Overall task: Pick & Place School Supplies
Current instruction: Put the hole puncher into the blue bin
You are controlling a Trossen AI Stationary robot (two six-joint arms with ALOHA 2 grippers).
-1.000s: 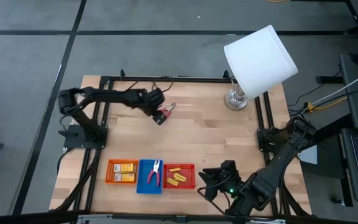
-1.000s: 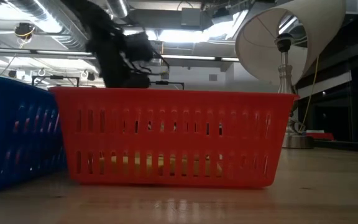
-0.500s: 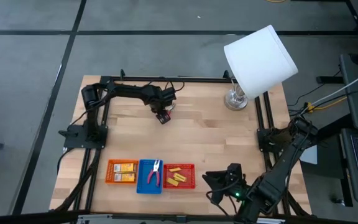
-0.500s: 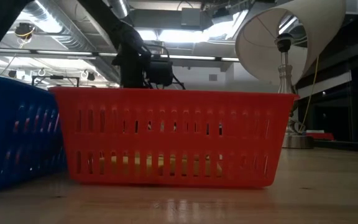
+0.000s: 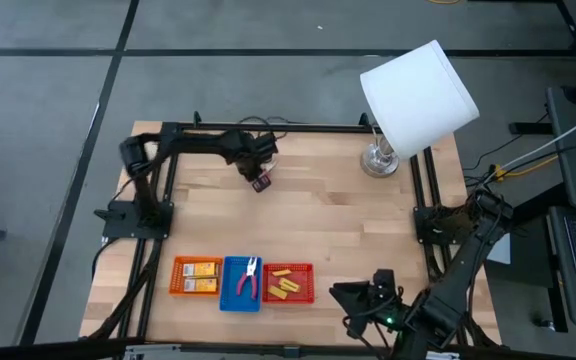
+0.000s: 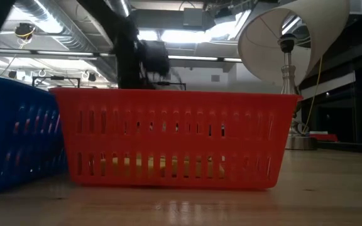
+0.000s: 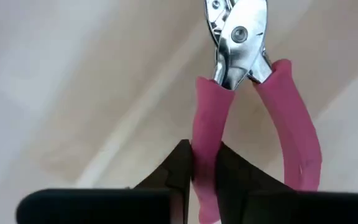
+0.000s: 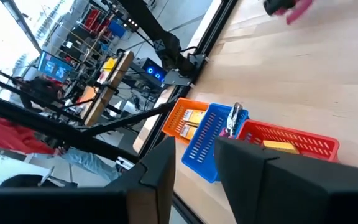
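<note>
High view: bare wooden table (image 5: 338,225)

Pink-handled, silver-jawed pliers (image 7: 247,93); orange tray (image 5: 196,276), blue tray (image 5: 240,283), red tray (image 5: 289,283); white lampshade (image 5: 417,96); pale wood bench (image 5: 318,220).

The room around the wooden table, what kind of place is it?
Probably a robotics lab or workshop: bare ceiling ducts and strip lights overhead, cluttered equipment racks behind, and a black frame edging the table.
</note>
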